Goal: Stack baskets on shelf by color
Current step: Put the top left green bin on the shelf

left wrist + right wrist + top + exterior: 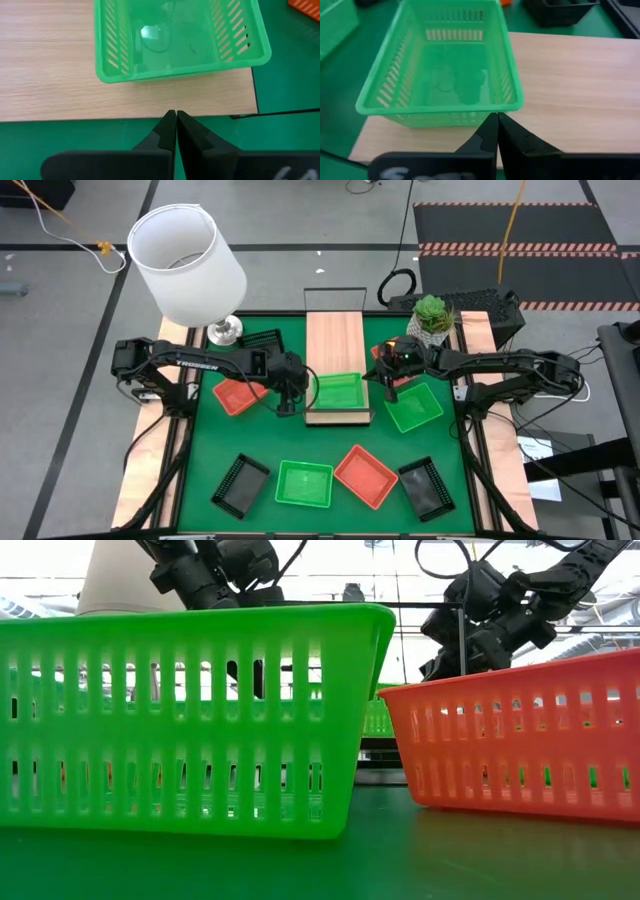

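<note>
A green basket (338,392) stands by its bottom on the near end of the shelf (334,340), a light-wood plank. My left gripper (176,117) is shut and hangs just left of the shelf's near end, short of the basket (175,40). My right gripper (496,118) is shut, and its tips are close against the right wall of that basket (445,65). An orange-red basket (236,395) lies on the mat under my left arm. Another green basket (413,407) lies under my right arm. My left gripper touches nothing. My right gripper's shut fingertips (490,125) stand at the outer side of the green basket's right wall (445,119), slanting down from the table's right. I cannot tell whether they touch it.
Along the mat's near edge lie a black basket (240,483), a green one (304,483), an orange-red one (365,475) and another black one (427,485). A further black basket (262,340), a lamp (188,265) and a potted plant (433,318) stand at the far side.
</note>
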